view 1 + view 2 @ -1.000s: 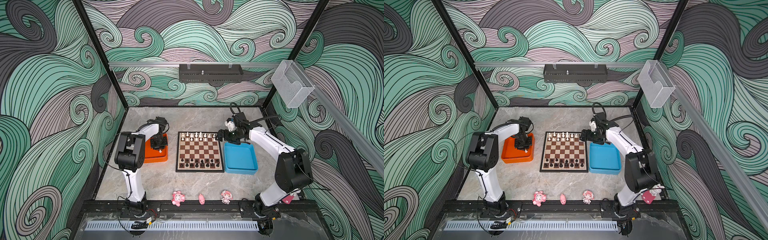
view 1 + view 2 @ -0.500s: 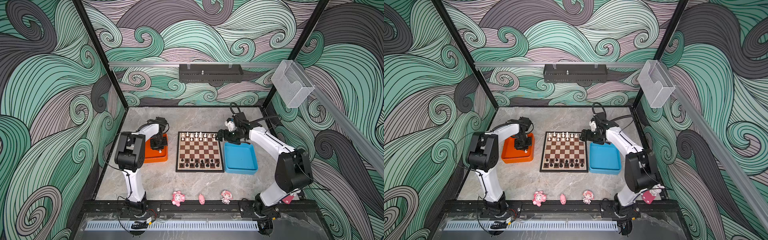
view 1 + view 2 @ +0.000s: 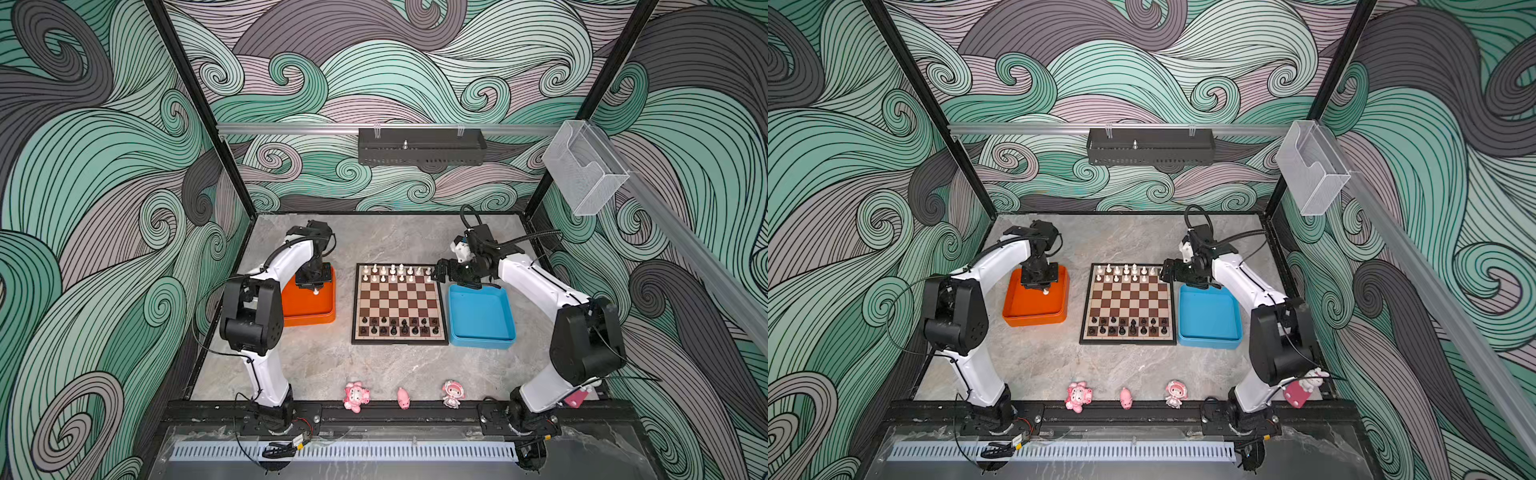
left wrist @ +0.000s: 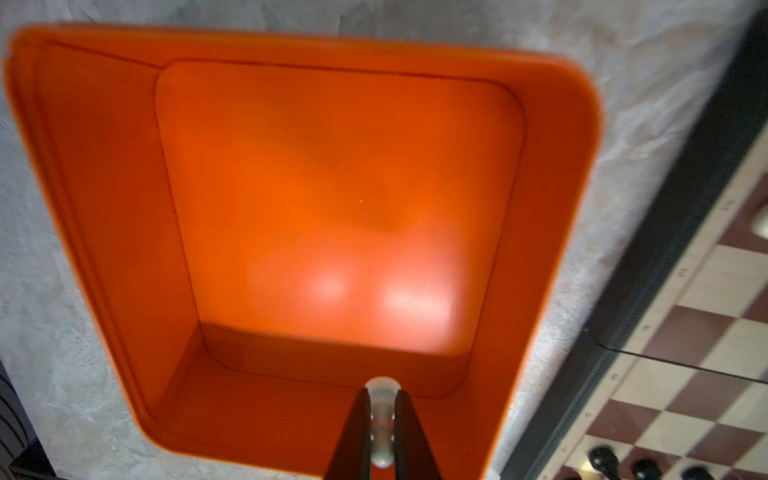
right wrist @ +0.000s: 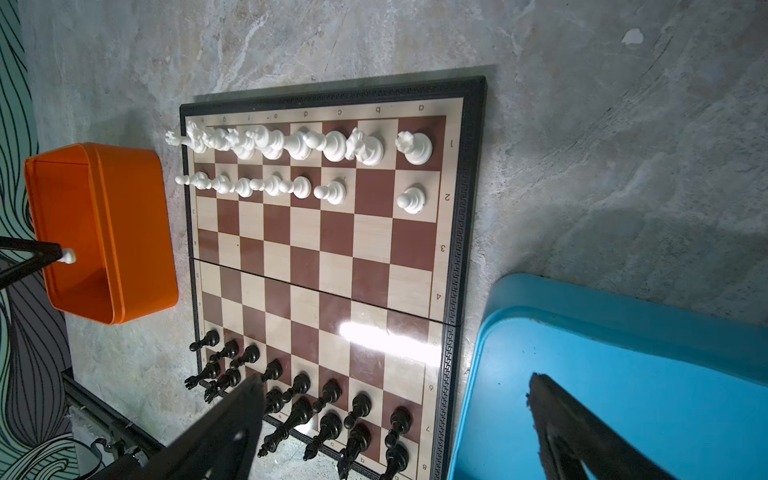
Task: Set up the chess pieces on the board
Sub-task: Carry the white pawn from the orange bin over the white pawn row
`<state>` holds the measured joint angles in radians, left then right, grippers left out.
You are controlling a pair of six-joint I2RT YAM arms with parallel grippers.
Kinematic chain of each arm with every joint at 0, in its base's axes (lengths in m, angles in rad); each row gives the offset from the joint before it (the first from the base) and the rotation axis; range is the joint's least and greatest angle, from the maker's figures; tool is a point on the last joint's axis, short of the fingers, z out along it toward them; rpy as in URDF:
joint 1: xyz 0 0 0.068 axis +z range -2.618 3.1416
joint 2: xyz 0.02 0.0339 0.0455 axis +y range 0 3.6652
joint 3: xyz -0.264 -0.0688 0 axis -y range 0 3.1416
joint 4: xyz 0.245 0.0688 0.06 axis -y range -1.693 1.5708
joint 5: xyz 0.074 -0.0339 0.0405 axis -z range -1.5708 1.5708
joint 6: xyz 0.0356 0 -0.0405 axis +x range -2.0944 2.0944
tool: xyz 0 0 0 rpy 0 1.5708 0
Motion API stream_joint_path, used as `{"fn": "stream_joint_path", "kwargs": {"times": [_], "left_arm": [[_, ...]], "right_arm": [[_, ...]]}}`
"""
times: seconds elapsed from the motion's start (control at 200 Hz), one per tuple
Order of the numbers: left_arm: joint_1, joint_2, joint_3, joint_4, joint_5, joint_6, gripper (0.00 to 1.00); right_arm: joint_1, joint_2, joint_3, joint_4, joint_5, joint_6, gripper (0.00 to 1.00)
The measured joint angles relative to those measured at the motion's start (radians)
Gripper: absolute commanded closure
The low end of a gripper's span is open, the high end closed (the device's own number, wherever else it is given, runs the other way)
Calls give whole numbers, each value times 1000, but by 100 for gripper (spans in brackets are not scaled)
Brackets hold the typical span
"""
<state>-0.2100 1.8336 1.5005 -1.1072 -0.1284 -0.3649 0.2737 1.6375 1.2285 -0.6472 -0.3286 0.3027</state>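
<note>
Pinching a small white chess piece [image 4: 381, 415] between its pressed-in fingers, the left gripper [image 4: 381, 401] hangs over the orange tray [image 4: 552, 208]. In both top views this gripper sits left of centre, above the tray's upper half, and the white piece shows just under its tips. Just right of the tray, at the middle of the frame, the board [image 3: 399, 299] lies flat on the grey table [image 3: 374, 365]. White pieces [image 3: 395, 272] stand along its two upper rows, and the pawn row has one bare square, second from the board's right edge. Black pieces [image 3: 399, 326] stand along its two lower rows. The right gripper [image 3: 442, 272] hovers at the board's upper right corner with its jaws spread wide; the right wrist view shows its dark fingers [image 5: 232, 415] far apart, one over the black pieces. A blue tray [image 3: 482, 320] lies just beside the board's right edge, right of centre.
</note>
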Motion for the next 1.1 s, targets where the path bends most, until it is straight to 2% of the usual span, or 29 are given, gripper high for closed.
{"fn": "stream_joint_path", "kwargs": {"times": [0.13,0.255,0.485,0.605,0.806,1.101], "left_arm": [[-38,3,116,-48,1,18,88],[-113,37,272,-83,31,36,88],[-305,236,612,-108,95,40,87],[-392,338,730,-98,129,40,87],[-485,435,787,-44,167,39,87],[-507,530,787,38,164,23,87]], "right_arm": [[-9,0,0,0,-1,0,1],[-21,-5,0,0,-1,0,1],[-52,-35,0,-2,-6,0,1],[-82,-45,0,-8,-6,-7,1],[-110,-73,-1,-15,-6,-8,1],[-122,-91,-19,-18,-9,-16,1]]}}
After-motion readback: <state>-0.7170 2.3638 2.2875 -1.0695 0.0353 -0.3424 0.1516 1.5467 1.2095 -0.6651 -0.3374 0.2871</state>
